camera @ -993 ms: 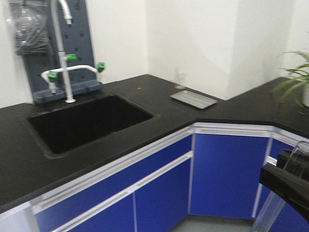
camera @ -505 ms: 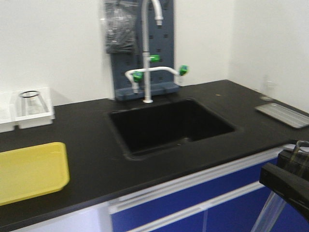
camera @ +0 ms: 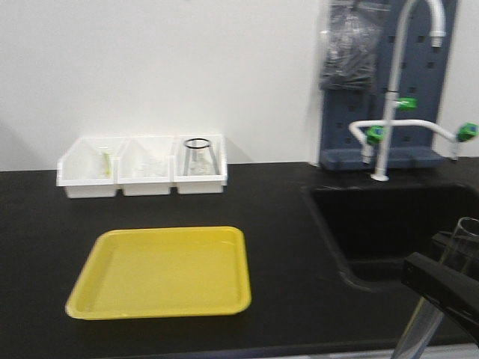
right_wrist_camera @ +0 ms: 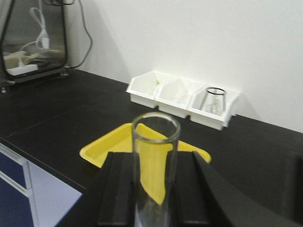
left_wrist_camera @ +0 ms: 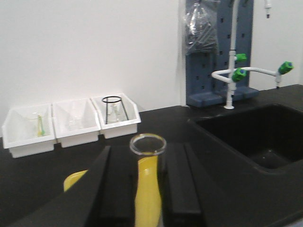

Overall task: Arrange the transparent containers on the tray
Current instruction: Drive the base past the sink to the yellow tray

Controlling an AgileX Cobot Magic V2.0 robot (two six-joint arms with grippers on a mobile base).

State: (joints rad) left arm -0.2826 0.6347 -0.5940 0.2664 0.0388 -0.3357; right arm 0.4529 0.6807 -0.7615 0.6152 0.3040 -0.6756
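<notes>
Standing in a row at the left rear of the counter (camera: 284,224), three white bins (camera: 142,166) hold, in turn, a green-marked clear piece, faint clear glassware and a black-rimmed flask (camera: 198,155). Before them lies the yellow tray (camera: 165,273). The left gripper (left_wrist_camera: 145,153) clamps the left test tube (left_wrist_camera: 147,184) upright; the right gripper (right_wrist_camera: 154,156) clamps the right test tube (right_wrist_camera: 155,175), beside the sink (camera: 389,224).

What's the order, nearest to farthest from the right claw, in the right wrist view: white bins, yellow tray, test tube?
1. test tube: centre of view, gripped in the right claw.
2. yellow tray: on the black counter just beyond the claw, showing mostly to the left of the tube.
3. white bins: at the back by the wall, centre-right.
</notes>
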